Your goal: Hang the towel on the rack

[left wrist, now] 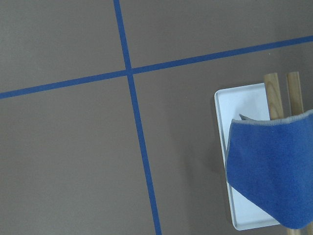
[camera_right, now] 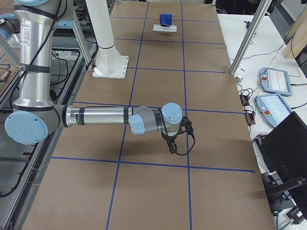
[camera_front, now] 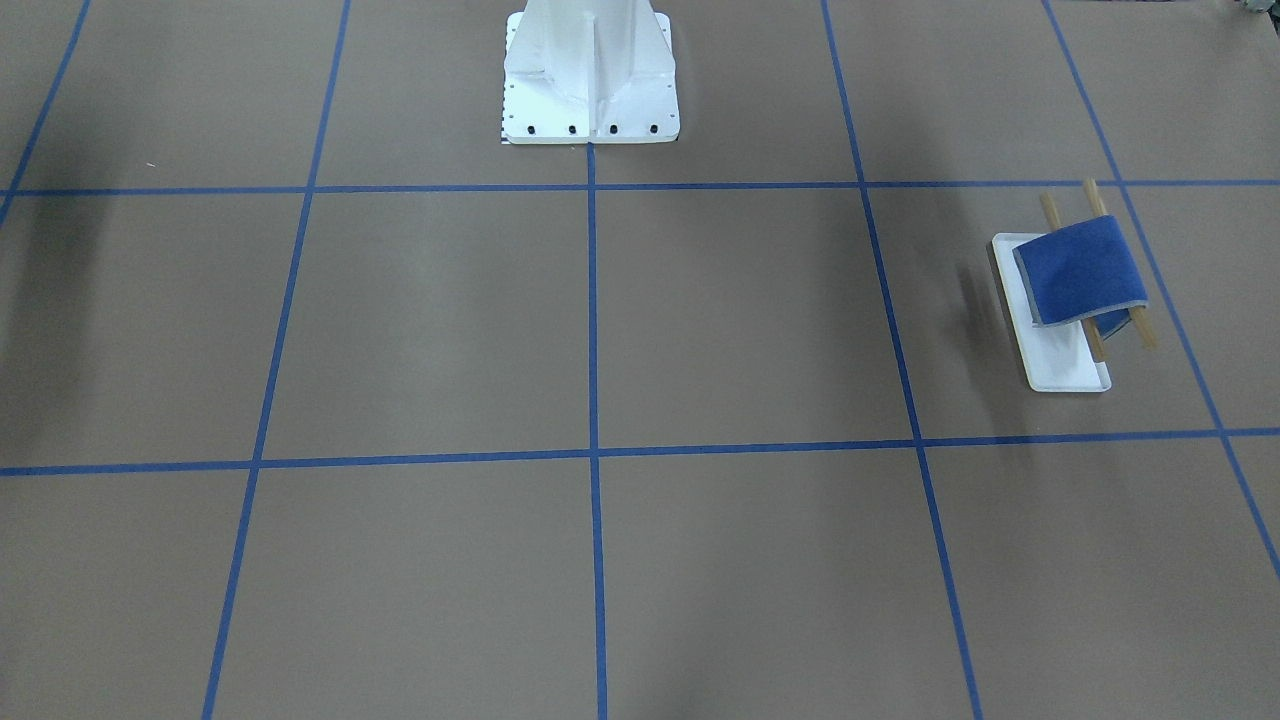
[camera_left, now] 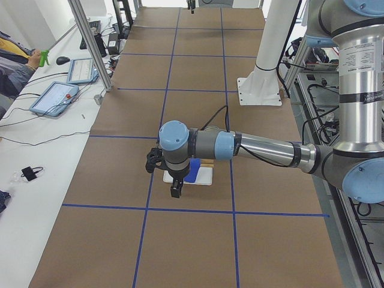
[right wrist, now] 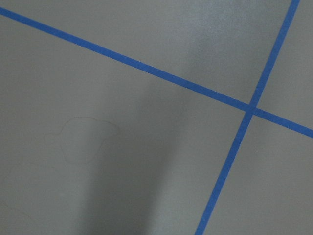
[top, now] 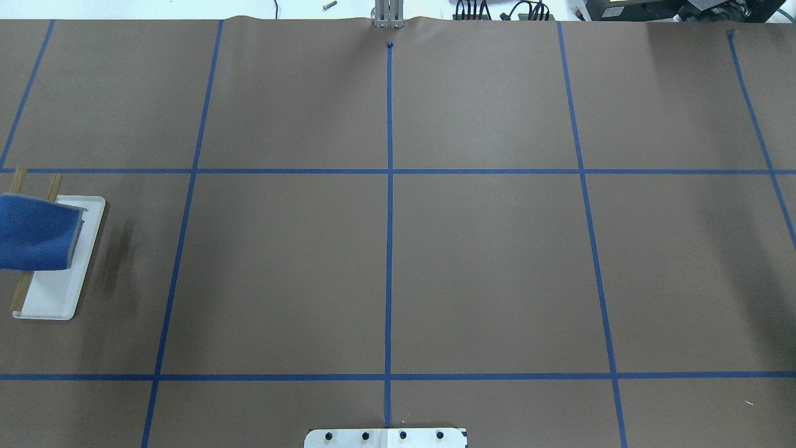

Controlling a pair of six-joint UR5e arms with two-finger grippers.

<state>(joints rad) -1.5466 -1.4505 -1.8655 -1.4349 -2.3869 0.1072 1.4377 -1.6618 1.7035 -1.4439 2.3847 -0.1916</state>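
The royal-blue towel (camera_front: 1080,270) lies draped over the two wooden rods (camera_front: 1140,325) of the rack, above its white tray base (camera_front: 1060,365). It shows at the left edge of the overhead view (top: 34,231) and in the left wrist view (left wrist: 274,171), with the tray (left wrist: 244,103) under it. My left gripper (camera_left: 175,191) hangs above the table beside the rack, apart from the towel (camera_left: 192,178); I cannot tell whether it is open or shut. My right gripper (camera_right: 171,147) is far from the rack, low over bare table; I cannot tell its state either.
The large white bolted pedestal (camera_front: 590,80) stands at the robot's side of the table, mid-width. Blue tape lines (top: 389,205) grid the brown table cover. Tablets and cables (camera_left: 54,96) lie on the white bench beyond the far edge.
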